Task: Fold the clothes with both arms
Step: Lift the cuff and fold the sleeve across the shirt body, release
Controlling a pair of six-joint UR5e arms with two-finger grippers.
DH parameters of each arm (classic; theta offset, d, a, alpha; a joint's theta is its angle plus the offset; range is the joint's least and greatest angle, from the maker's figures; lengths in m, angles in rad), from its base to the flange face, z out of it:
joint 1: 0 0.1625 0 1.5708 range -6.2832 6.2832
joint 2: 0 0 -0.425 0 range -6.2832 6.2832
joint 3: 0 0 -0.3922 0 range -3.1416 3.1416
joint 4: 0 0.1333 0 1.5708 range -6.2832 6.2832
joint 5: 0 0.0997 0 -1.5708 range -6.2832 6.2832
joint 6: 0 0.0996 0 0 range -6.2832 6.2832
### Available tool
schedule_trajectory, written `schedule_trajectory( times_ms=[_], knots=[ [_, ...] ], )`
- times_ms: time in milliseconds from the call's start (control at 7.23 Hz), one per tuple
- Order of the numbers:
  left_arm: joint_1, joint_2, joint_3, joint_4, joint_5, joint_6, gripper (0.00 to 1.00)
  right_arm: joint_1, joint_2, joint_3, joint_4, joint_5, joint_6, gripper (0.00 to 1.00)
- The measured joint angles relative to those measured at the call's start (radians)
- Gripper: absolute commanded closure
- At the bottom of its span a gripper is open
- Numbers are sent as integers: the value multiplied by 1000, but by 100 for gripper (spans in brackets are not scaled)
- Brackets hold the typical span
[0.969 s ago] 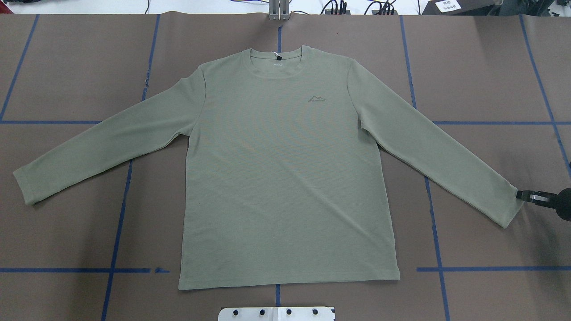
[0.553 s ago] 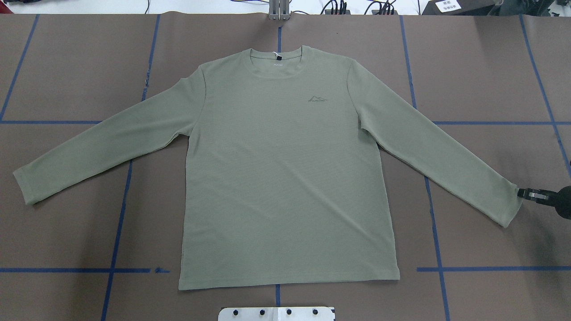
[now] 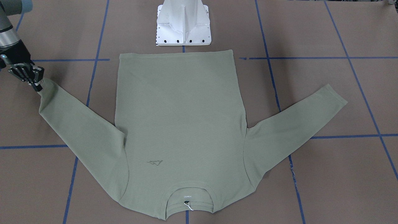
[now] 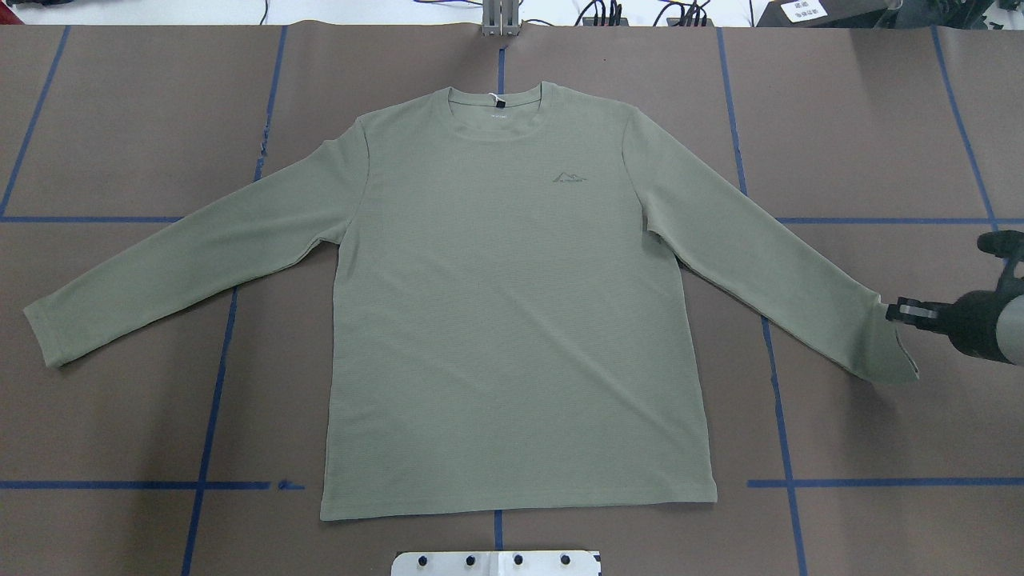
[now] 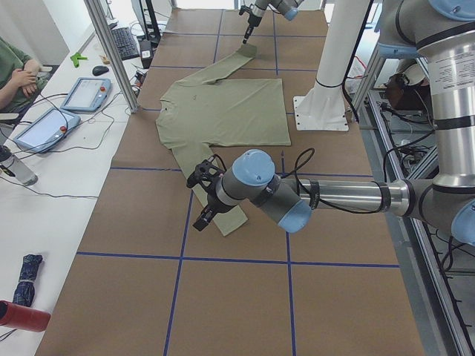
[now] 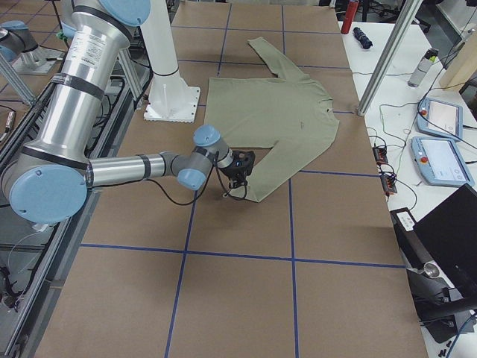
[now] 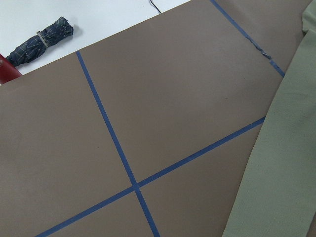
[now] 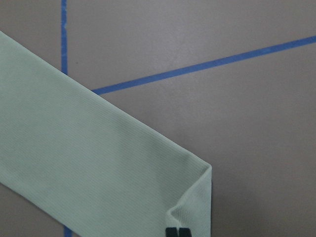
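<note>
The clothes, one sage-green long-sleeved shirt (image 4: pixel 512 320), lie flat and face up on the brown table, with the neck on the far side from the robot's base. My right gripper (image 4: pixel 894 311) is shut on the cuff of the sleeve on my right (image 3: pixel 43 90). It holds that cuff raised and curled over. In the right wrist view the fingertips (image 8: pixel 177 232) pinch the folded cuff corner. My left gripper (image 5: pixel 202 199) hovers over the other cuff (image 5: pixel 226 221) and shows only in the exterior left view; it is open. The left wrist view shows that sleeve's edge (image 7: pixel 286 163).
The white pedestal base (image 3: pixel 183 26) stands just behind the hem. Blue tape lines cross the table cover (image 4: pixel 880 120). A folded umbrella (image 7: pixel 42 39) lies off the mat. A seated person (image 5: pixel 18 70) and control tablets (image 5: pixel 85 93) are at a side desk.
My right gripper has carried the cuff inward and toward the far side of the table. The sleeve end now curls over where it lay flat before. The rest of the shirt is unmoved.
</note>
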Motion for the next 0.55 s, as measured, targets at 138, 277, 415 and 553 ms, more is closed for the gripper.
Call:
schedule_trajectory(
  times_ms=[138,277,415,553],
  knots=[
    [0,0,0,0,0,-1,0,1,123,36,-182,-3,4,100],
    [0,0,-1,0,0,-1,0,2,289,44,-398,-11,8,100],
    [0,0,-1,0,0,-1,0,3,505,25,-661,-27,22,100],
    [0,0,0,0,0,-1,0,6,727,-28,-886,-45,50,100]
  ],
)
